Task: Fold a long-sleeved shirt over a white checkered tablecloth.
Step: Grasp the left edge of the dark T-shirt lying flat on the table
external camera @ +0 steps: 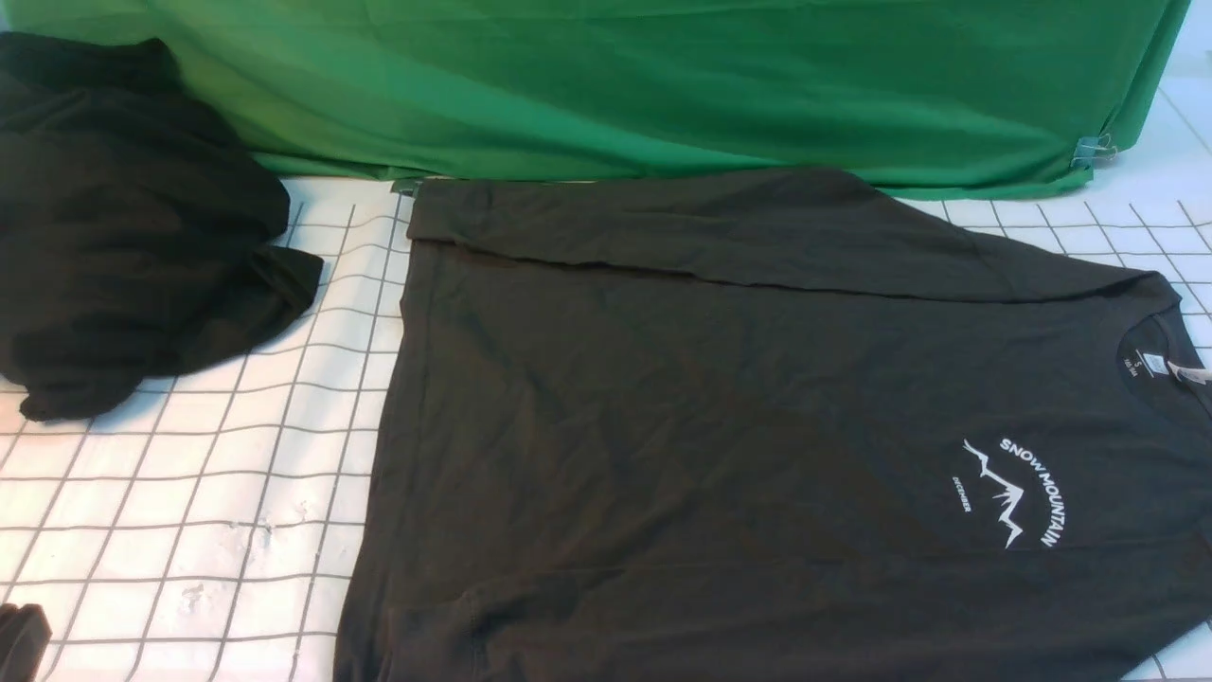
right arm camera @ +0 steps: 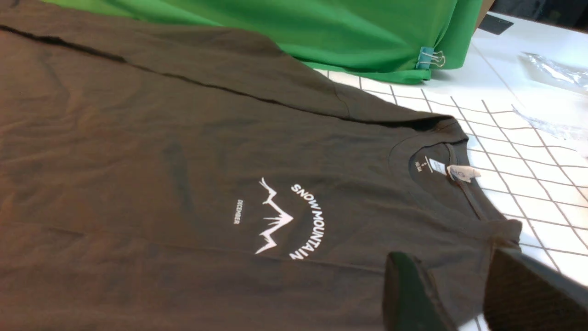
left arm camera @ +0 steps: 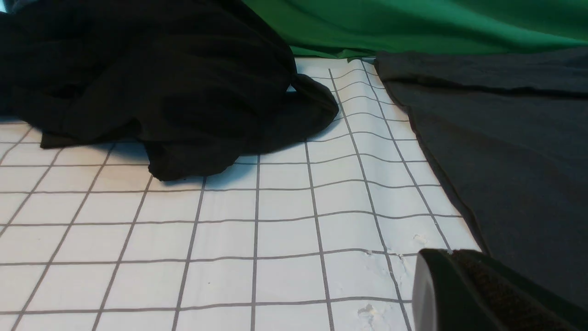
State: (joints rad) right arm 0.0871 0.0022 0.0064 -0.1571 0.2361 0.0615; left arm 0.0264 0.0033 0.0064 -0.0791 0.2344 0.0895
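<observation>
Showing in wrist view only: right claw (right arm camera: 448,259), parted, over shirt (right arm camera: 183,161).

Black long-sleeved shirt (right arm camera: 183,161) flat on white checkered tablecloth (right arm camera: 528,151), right tool (right arm camera: 448,266) parted over its shoulder, green cloth (right arm camera: 344,37) behind

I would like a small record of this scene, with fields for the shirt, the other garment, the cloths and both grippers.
shirt: long-sleeved shirt lies flat, logo up, a fold along its far edge
other garment: black heap at the left, apart from the shirt
cloths: white checkered tablecloth under both; green cloth behind
left gripper: shut, over bare tablecloth
right gripper: fingers apart, above the shirt near its collar, holding nothing
</observation>
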